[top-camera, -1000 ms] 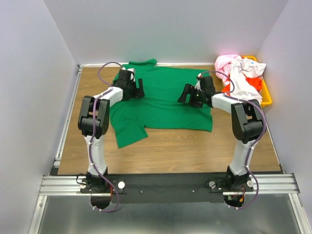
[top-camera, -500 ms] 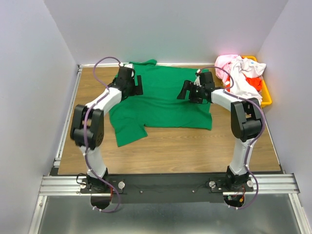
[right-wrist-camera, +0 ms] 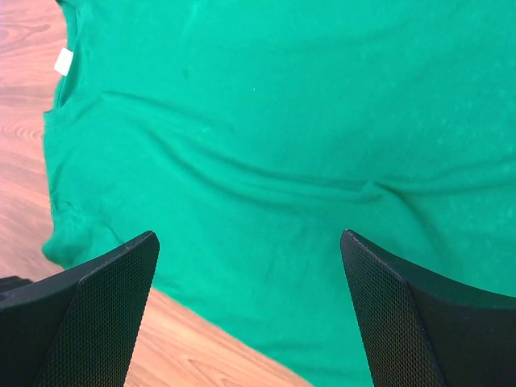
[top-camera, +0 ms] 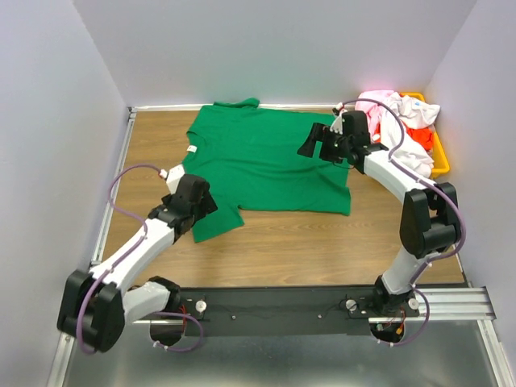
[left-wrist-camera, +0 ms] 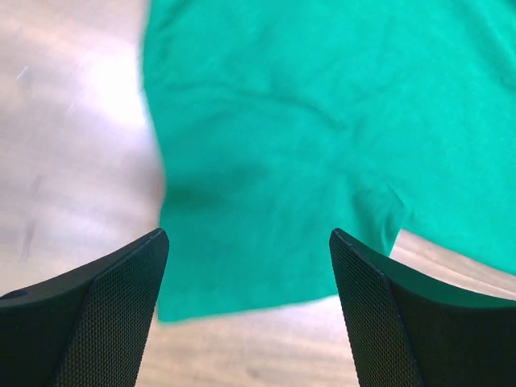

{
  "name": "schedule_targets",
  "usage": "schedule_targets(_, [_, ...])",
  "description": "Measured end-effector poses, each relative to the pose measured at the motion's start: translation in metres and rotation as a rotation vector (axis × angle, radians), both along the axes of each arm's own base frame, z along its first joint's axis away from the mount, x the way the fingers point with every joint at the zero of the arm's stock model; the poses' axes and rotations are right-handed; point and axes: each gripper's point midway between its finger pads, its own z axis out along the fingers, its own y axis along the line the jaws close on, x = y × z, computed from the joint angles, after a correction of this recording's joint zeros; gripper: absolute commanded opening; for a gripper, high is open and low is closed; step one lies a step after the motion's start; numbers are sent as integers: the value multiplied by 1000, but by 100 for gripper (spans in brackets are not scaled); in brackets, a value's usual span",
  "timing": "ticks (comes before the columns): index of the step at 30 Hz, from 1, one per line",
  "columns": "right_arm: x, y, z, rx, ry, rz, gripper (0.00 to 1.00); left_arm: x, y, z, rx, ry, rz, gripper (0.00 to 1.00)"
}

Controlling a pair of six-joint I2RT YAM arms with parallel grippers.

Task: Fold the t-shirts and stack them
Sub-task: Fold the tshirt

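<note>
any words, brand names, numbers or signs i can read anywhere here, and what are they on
No text can be read in any view.
On the green t-shirt, the white neck label: looks blank, too small to show any print.
On the white t-shirt in the bin: a few small blue marks near its top, too blurred to tell whether they are lettering.
</note>
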Motion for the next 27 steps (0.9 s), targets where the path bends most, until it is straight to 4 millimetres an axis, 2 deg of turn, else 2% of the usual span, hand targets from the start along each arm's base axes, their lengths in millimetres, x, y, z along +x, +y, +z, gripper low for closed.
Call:
schedule_targets(4, [-12, -6, -4, -9, 14, -10, 100, -15, 10, 14, -73, -57, 109, 82])
schedule_targets(6, [-17, -8, -8, -13, 24, -15, 100, -21, 13, 13, -95, -58, 147, 80])
schedule_targets(12, [-29, -18, -22, -25, 61, -30, 100, -37, 17, -10, -99, 28, 204, 76])
schedule_targets(19, [-38, -30, -23, -33, 65, -58, 100, -45, 17, -36, -58, 137, 209, 74])
schedule_targets(22, [-39, -35, -22, -35, 62, -70, 100, -48, 15, -46, -50, 181, 203, 68])
schedule_targets(27, [-38, -39, -23, -35, 64, -80, 100, -50, 12, -49, -60, 198, 193, 59])
